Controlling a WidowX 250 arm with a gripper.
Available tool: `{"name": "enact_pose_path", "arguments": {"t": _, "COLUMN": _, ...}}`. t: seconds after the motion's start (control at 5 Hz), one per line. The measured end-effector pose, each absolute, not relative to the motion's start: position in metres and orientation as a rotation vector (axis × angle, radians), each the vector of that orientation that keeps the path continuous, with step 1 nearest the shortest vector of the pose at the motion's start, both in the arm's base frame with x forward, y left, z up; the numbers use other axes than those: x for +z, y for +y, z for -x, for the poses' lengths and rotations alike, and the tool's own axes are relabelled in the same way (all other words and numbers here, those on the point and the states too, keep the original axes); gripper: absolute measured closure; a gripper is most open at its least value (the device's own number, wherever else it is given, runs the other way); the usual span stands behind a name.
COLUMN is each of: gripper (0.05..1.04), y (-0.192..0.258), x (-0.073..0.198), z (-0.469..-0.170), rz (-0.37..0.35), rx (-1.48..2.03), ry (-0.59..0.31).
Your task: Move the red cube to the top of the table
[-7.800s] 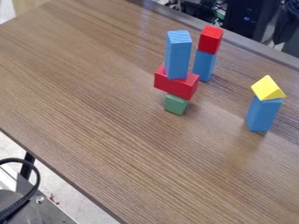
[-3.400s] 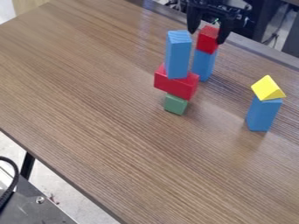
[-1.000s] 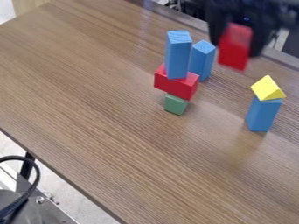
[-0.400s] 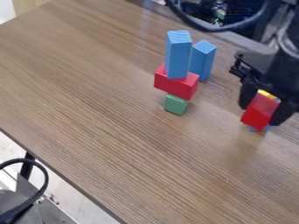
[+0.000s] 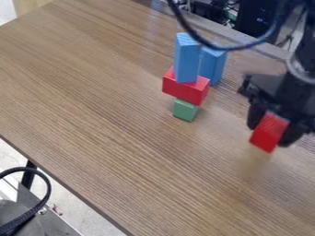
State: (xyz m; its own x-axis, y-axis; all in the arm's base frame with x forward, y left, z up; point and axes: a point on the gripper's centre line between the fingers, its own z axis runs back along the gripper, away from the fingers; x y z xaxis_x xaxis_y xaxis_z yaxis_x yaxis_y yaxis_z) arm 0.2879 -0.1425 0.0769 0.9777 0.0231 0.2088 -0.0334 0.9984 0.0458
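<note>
At the right side of the camera view, the gripper (image 5: 271, 131) is shut on the red cube (image 5: 269, 132), one finger on either side of it. The cube hangs tilted over the wooden table (image 5: 123, 138); its exact height above the surface I cannot tell. The arm and gripper cover the spot of the yellow triangle and its blue block, which are hidden behind them.
Left of the gripper stands a stack: a green block (image 5: 184, 110) below, a red block (image 5: 186, 87) across it, a tall blue block (image 5: 187, 58) on top. Just behind is another upright blue block (image 5: 212, 65). A black cable (image 5: 212, 44) loops over the table's far edge.
The gripper has taken the red cube off the rear blue block and carried it right and toward the camera. Most recently both shifted slightly lower in view.
</note>
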Motion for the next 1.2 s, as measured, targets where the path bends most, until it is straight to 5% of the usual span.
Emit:
{"name": "enact_pose_path", "arguments": {"t": 0.6, "gripper": 0.468, "y": -0.150, "x": 0.049, "z": -0.271, "rz": -0.023, "rx": 0.066, "ry": -0.112}}
{"name": "enact_pose_path", "arguments": {"t": 0.8, "gripper": 0.169, "y": -0.154, "x": 0.038, "z": -0.267, "rz": -0.009, "rx": 0.078, "ry": -0.075}}
{"name": "enact_pose_path", "arguments": {"t": 1.2, "gripper": 0.085, "y": -0.152, "x": 0.060, "z": -0.269, "rz": 0.006, "rx": 0.065, "ry": -0.122}}
